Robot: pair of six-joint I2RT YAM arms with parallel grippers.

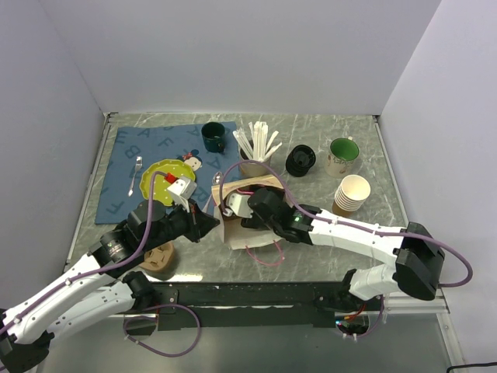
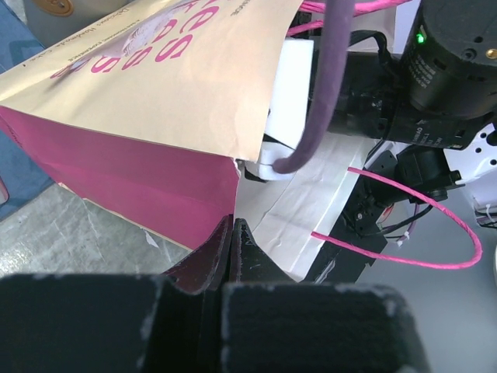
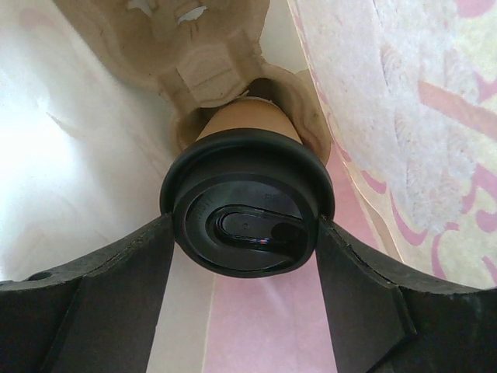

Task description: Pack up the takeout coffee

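Observation:
The takeout coffee, a tan paper cup under a black lid, lies inside the tan-and-pink paper bag, its base set in a moulded cardboard cup carrier. My right gripper reaches into the bag's mouth. Its two fingers press the lid's rim from both sides. In the top view the cup is hidden by the bag and the right arm. My left gripper is shut, its tips pinched on the bag's rim where the pink side meets the white inside. It stands at the bag's left edge.
Behind the bag stand a cup of white stirrers, a dark mug, a stack of black lids, a green mug and stacked lidless cups. A blue mat with a yellow plate and fork lies left.

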